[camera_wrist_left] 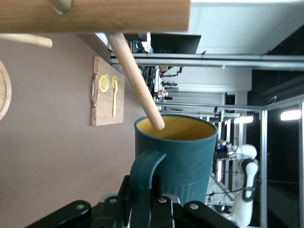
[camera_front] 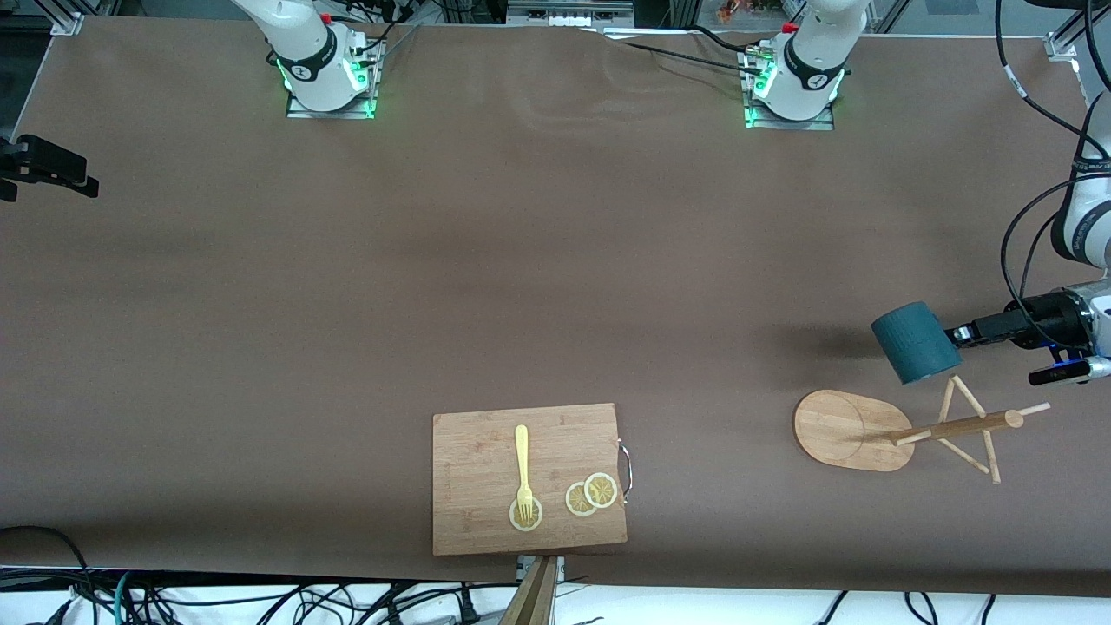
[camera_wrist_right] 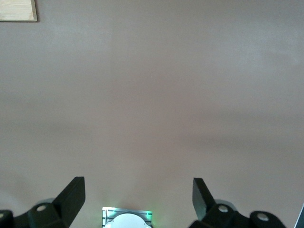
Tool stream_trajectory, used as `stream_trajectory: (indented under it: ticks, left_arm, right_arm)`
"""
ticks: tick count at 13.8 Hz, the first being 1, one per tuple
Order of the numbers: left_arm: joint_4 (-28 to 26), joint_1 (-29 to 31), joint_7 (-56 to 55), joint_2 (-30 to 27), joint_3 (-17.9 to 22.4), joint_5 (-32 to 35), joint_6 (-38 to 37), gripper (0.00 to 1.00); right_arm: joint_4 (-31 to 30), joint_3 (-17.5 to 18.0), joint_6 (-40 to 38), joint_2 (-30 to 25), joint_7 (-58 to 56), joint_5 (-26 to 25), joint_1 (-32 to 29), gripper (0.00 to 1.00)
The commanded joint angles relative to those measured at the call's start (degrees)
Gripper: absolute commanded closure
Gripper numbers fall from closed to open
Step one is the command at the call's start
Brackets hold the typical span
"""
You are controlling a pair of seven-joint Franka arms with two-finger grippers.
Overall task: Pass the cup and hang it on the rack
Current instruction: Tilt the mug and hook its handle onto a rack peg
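The dark teal cup (camera_front: 916,342) hangs in the air, tilted, just above the rack's upper pegs. My left gripper (camera_front: 959,334) is shut on its handle (camera_wrist_left: 142,178). In the left wrist view my left gripper (camera_wrist_left: 145,209) holds the cup (camera_wrist_left: 185,156), whose yellowish inside shows. One rack peg (camera_wrist_left: 135,80) ends at the cup's rim, and the post (camera_wrist_left: 95,14) crosses above it. The bamboo rack (camera_front: 950,427) stands on its oval base (camera_front: 833,425) at the left arm's end of the table. My right gripper (camera_wrist_right: 137,187) is open and empty over bare table, at the left edge of the front view.
A rectangular cutting board (camera_front: 529,477) with a yellow fork (camera_front: 522,464) and lemon slices (camera_front: 592,495) lies near the front edge, mid-table; it also shows in the left wrist view (camera_wrist_left: 108,90). My black right gripper hangs at the right arm's end.
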Motion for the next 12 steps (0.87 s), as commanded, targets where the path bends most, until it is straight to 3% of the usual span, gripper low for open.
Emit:
stream_trajectory:
  ticks: [1,5,12]
  left_arm:
    - [1.51,-0.49,-4.90,2.72,0.26,-4.79,-1.26,1.00]
    - [3.01,-0.15,-11.76,3.08,0.61,-5.60,-1.26,1.00]
    - [3.09,3.37,-12.21,6.68,0.79,-5.07,-4.51,1.00]
  right_arm:
    - [-0.23,0.44,0.00,-0.49,-0.32,-0.50,-0.65,0.00]
    - [-0.23,0.44,0.00,-0.49,-0.32,-0.59,-0.65,0.00]
    - [-0.23,0.36,0.00,-0.49,-0.41,-0.50,-0.65,0.00]
